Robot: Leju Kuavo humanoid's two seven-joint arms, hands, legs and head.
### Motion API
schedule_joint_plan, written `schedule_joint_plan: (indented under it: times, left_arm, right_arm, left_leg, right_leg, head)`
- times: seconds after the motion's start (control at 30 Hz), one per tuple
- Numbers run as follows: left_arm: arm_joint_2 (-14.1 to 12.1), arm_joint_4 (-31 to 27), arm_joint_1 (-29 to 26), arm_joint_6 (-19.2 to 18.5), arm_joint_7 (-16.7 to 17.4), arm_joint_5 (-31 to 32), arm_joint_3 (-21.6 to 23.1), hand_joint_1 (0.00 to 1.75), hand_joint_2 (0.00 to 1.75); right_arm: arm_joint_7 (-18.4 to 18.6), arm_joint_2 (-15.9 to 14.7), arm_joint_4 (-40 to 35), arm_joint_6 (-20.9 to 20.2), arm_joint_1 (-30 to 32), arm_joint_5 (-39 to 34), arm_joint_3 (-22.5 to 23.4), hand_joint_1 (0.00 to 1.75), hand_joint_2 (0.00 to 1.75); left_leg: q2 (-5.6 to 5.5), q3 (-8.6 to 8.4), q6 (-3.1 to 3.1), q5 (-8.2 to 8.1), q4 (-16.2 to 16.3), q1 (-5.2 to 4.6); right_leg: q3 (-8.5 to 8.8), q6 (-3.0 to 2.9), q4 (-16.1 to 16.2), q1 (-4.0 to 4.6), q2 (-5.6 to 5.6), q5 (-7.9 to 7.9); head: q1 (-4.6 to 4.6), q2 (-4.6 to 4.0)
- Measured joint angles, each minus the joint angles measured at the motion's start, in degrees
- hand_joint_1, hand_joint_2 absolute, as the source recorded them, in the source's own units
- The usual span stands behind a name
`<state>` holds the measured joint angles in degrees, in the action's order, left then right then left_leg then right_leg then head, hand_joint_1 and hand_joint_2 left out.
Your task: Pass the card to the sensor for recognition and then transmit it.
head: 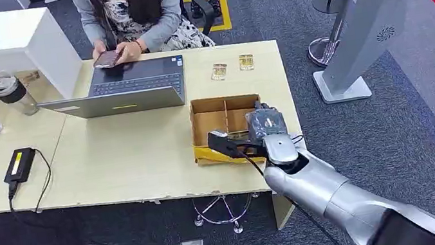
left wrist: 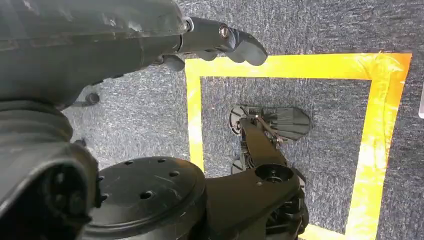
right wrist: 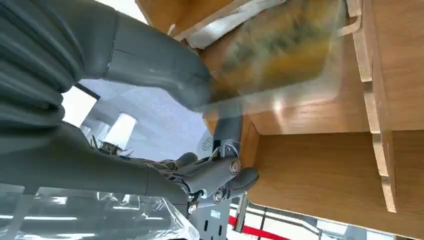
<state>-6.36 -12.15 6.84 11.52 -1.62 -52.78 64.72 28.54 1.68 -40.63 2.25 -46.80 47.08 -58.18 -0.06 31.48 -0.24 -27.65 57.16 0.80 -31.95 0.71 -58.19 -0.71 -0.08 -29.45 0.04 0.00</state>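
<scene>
Progress: early; the card [right wrist: 280, 45] is not yet lifted out, and sensing and handing over remain.
Left robot hand [left wrist: 215, 42]: hangs over the floor, fingers apart, grasping nothing.
Box [head: 213, 113]: divided cardboard tray on the surface, under the right robot hand [head: 265, 123].
Right robot hand: thumb seemingly pressed on the blurred, clear-sleeved card inside a compartment; grasp likely.

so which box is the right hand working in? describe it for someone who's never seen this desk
On the pale wooden desk, look at the near right corner, right of the open laptop. The low brown divided box sits there, with the right hand over it. It is the desk's one compartmented container; two small clear cases lie loose behind it.
</scene>
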Motion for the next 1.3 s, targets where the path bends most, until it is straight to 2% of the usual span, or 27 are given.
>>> schedule_joint_plan:
  times: [0.3,0.33,0.37,0.47,0.5,0.63,0.67,0.93,1.3]
  left_arm:
    - [0.0,0.0,0.0,0.0,0.0,0.0,0.0,0.00,0.00]
    - [0.0,0.0,0.0,0.0,0.0,0.0,0.0,0.00,0.00]
    - [0.0,0.0,0.0,0.0,0.0,0.0,0.0,0.00,0.00]
    - [0.0,0.0,0.0,0.0,0.0,0.0,0.0,0.00,0.00]
    - [0.0,0.0,0.0,0.0,0.0,0.0,0.0,0.00,0.00]
    - [0.0,0.0,0.0,-0.1,0.0,-0.1,0.0,0.00,0.00]
    - [0.0,0.0,0.0,-0.1,0.0,-0.1,0.0,0.00,0.00]
    - [0.0,0.0,-0.1,0.0,0.0,-0.4,0.0,0.00,0.00]
    - [0.0,0.0,-0.1,0.0,-0.3,-0.2,0.0,0.00,0.00]
  right_arm:
    - [-1.0,0.5,0.0,0.0,-0.1,0.4,0.0,1.75,1.75]
    - [-1.1,0.6,0.0,0.0,-0.1,0.4,0.0,1.57,1.75]
    - [-1.1,0.7,0.0,0.0,-0.1,0.4,0.0,0.00,1.75]
    - [-1.1,0.8,0.0,0.0,-0.1,0.4,0.0,0.00,1.75]
    - [-1.1,0.9,0.0,0.0,-0.1,0.4,0.0,0.00,0.00]
    - [-1.1,1.0,0.0,1.3,-0.1,1.6,0.0,0.00,0.00]
    - [-1.0,1.0,0.0,1.7,-0.2,1.9,0.0,0.00,1.75]
    - [0.4,0.7,-0.9,0.9,-2.7,5.2,0.0,0.00,1.75]
    - [2.3,-1.2,-6.6,-4.2,-4.2,8.8,1.6,0.00,1.75]
  left_leg:
    - [0.01,0.00,0.00,0.00,0.0,0.00]
    - [0.01,0.00,0.00,0.00,0.0,0.00]
    - [0.01,0.00,0.00,0.00,0.0,0.00]
    - [0.00,0.00,0.00,0.00,0.0,0.00]
    - [0.00,0.00,0.00,0.00,0.0,0.00]
    - [0.01,0.00,0.00,0.00,0.0,0.00]
    - [0.01,0.00,0.00,0.00,0.0,0.00]
    - [0.01,-0.01,0.00,0.00,0.0,0.00]
    - [0.02,-0.02,0.00,0.00,0.0,0.00]
  right_leg:
    - [0.00,0.00,0.0,0.00,0.01,0.00]
    - [0.00,0.00,0.0,0.00,0.01,0.00]
    - [0.00,0.00,0.0,0.00,0.01,0.00]
    - [0.00,0.00,0.0,0.00,0.01,0.00]
    - [0.00,0.00,0.0,0.00,0.01,0.00]
    - [0.00,0.00,0.0,0.00,0.03,0.00]
    - [0.00,0.00,0.0,0.00,0.01,0.00]
    - [-0.01,0.00,0.0,0.00,0.03,0.00]
    - [-0.01,0.00,0.0,0.00,0.04,0.00]
  head:
    - [0.00,0.00]
    - [0.00,0.00]
    - [0.00,0.00]
    - [0.00,0.00]
    - [0.00,0.00]
    - [0.00,0.00]
    - [0.00,0.00]
    - [0.00,0.00]
    - [0.00,0.00]
